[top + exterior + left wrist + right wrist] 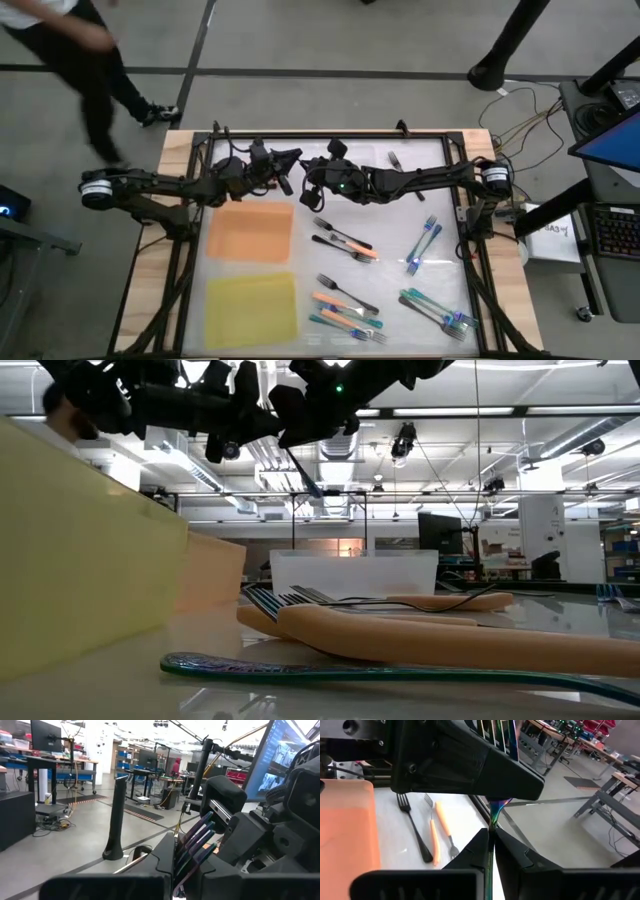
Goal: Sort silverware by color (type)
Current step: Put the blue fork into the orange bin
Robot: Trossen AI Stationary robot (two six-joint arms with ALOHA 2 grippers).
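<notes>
No writing is showing clearly enough to read. A white paper lying just off the table's right edge is carrying handwritten marks, too small to make out, and a blue monitor screen is displaying content that cannot be read.

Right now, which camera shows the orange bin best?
The high view: the whole orange bin stands beside the yellow bin. The low view sees it only side-on behind the yellow one. The right wrist view catches one part of it. The left wrist view misses it.
</notes>
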